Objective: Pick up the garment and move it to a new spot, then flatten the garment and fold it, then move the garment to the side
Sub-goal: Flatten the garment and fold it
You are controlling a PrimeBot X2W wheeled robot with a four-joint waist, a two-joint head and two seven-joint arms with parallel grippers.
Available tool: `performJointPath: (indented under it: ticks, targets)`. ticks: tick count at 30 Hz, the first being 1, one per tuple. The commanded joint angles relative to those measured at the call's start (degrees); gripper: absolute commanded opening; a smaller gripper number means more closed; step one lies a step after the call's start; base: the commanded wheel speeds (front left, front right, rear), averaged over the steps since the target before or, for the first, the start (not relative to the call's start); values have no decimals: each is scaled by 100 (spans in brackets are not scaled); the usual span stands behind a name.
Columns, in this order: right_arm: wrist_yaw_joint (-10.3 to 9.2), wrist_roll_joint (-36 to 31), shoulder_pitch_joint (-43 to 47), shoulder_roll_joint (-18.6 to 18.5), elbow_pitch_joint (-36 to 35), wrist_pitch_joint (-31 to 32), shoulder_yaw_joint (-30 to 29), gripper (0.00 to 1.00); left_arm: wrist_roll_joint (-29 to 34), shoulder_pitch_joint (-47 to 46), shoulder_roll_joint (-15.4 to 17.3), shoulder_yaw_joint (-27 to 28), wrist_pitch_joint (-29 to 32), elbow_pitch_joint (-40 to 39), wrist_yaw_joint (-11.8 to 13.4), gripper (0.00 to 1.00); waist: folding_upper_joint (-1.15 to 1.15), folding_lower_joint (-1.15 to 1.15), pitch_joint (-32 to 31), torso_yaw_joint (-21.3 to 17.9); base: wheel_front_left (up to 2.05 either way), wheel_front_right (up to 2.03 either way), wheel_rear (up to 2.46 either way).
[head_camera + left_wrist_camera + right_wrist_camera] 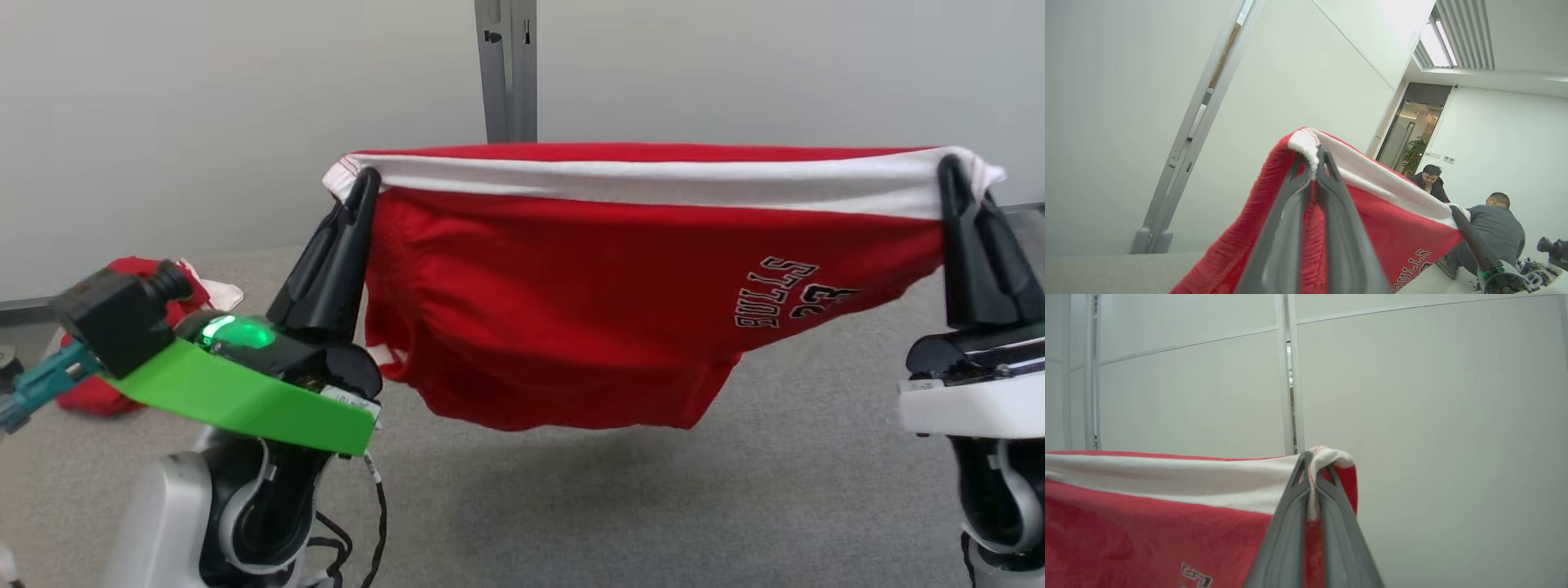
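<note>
Garment (571, 310) held taut across centre of frame.
Left tool (367, 175) and right tool (949, 167) each clamp one upper corner; red fabric sags between them.

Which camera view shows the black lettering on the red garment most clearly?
Head view: the whole lettering shows, turned sideways. Left wrist view gives part of it; right wrist view catches a corner at the bottom edge.

Bare carpet (620, 506) under garment (571, 310); red cloth pile (94, 396) left.
</note>
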Motion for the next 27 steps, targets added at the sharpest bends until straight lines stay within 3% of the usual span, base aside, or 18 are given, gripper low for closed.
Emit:
performJointPath:
  ticks: [1, 7, 12, 16, 20, 27]
  targets:
    - [-8, -57, 105, 8, -291, 121, -81, 0, 12, -111, 69, -1, 113, -239, 79, 0, 0, 0, -51, -140, 0, 0, 0]
    - [-8, -39, 188, 8, -946, 640, -344, 0, 133, -351, 194, -135, 546, -445, 321, 0, 0, 0, 58, -336, 0, 0, 0]
    - [-8, 206, 107, 68, -399, 863, -300, 0, 103, -674, 110, -241, 712, 380, 360, 0, 0, 0, 314, -428, 0, 0, 0]
    - [-8, 310, -673, -75, 721, 664, 54, 0, 242, -1342, 137, -216, 698, 1518, 257, 0, 0, 0, 605, -577, 0, 0, 0]
    - [-9, 194, -2145, -145, 2159, 270, 471, 0, 490, -2474, 208, -14, 401, 2728, 160, 0, 0, 0, 894, -815, 0, 0, 0]
    - [-11, -260, -4637, 269, 4602, -993, 677, 0, 797, -4486, 349, 302, -436, 4547, -141, 0, 0, 0, 1526, -1149, 0, 0, 0]
